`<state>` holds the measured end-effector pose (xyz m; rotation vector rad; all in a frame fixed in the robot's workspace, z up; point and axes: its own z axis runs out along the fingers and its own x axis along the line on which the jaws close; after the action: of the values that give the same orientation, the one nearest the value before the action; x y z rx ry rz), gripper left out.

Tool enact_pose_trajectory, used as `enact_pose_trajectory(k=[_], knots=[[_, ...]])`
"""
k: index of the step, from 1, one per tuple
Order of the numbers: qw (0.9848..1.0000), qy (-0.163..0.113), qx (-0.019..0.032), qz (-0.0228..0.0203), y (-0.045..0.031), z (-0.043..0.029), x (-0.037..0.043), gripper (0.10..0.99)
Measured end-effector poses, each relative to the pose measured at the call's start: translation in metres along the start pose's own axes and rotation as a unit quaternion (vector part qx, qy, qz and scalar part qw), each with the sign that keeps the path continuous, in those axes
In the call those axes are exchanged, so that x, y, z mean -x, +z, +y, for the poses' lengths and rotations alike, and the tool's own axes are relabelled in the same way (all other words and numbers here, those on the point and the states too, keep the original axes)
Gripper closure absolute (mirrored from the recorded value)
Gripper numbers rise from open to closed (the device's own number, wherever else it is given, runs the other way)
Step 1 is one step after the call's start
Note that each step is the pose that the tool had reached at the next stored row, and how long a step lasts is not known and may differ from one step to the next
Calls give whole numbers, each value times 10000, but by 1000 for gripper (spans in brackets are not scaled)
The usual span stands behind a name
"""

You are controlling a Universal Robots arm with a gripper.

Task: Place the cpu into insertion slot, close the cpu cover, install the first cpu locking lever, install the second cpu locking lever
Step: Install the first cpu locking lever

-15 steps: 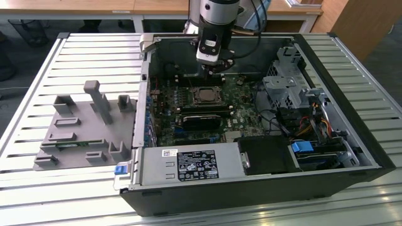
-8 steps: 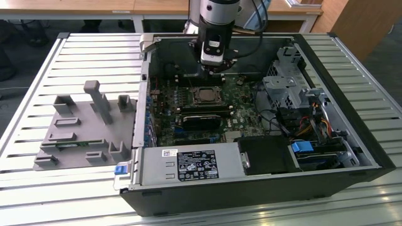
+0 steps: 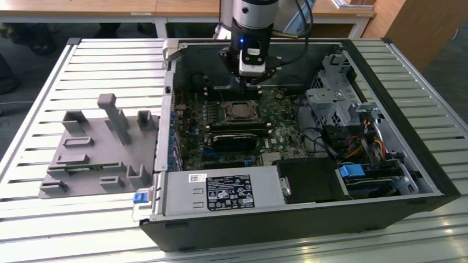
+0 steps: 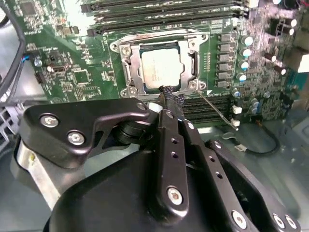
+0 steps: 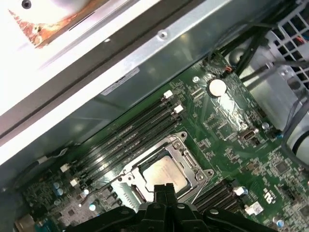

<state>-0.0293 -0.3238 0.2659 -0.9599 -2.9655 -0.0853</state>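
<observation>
The cpu (image 4: 161,65) (image 5: 163,173) lies flat in the insertion slot (image 3: 238,111), its pale metal face showing. The silver cpu cover (image 4: 126,57) (image 5: 181,141) lies down around it, framing the chip through its window. A thin wire locking lever (image 4: 216,107) sticks out from one corner of the socket, away from the frame. My gripper (image 4: 169,95) (image 5: 164,189) (image 3: 251,83) hovers just over the socket's edge near that corner. Its fingers are pressed together and hold nothing.
Long black memory slots (image 4: 159,10) (image 5: 130,135) run on both sides of the socket. The open computer case (image 3: 409,82) walls in the board, with a drive cage (image 3: 332,101) and cables at the exterior view's right. A grey fixture block (image 3: 102,148) sits on the slatted table.
</observation>
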Motion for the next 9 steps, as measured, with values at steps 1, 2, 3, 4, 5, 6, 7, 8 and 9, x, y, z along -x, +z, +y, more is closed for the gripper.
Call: enact_pose_trajectory(k=[1, 2, 3, 4, 5, 6, 7, 8, 9], knots=[[10000, -87, -2, 0, 0, 0, 0, 980], [9998, -176, -4, 1, 0, 0, 0, 980], [9997, -264, -5, 3, 1, -1, -1, 980], [9994, -353, -7, 4, 1, -1, -1, 980], [9990, -441, -8, 5, 2, -1, -1, 980], [9986, -530, -9, 7, 2, -1, -1, 980], [9980, -628, -11, 8, 3, 0, 0, 980], [9974, -715, -12, 9, 3, -1, 0, 980], [9968, -805, -14, 10, 4, -1, 0, 980]])
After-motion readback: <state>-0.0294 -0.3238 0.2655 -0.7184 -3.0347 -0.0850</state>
